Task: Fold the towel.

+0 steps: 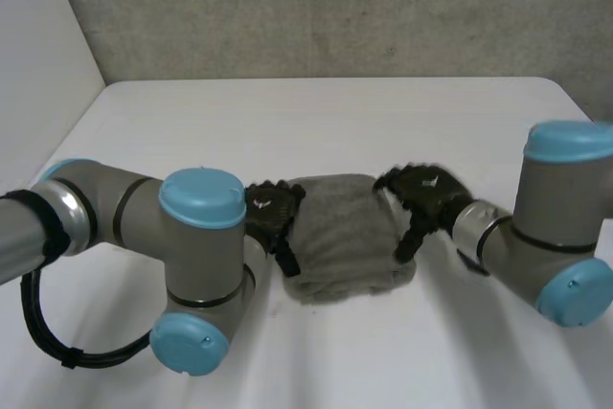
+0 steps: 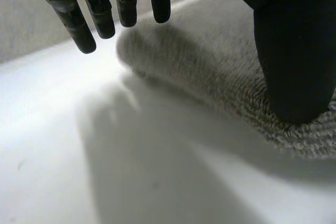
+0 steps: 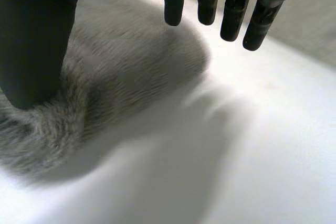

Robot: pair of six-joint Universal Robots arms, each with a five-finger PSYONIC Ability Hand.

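The left hand (image 1: 273,213) and the right hand (image 1: 426,196) are set at the left and right edges of the towel (image 1: 340,227), probably so that the folded bundle is steadied or squared from both sides. Each hand is kept spread. The left fingers (image 2: 100,17) and right fingers (image 3: 231,14) are straight and clear of the cloth, only the thumbs are laid on the pile, and nothing is gripped. The towel is found folded flat near the middle of the white table (image 1: 316,112).
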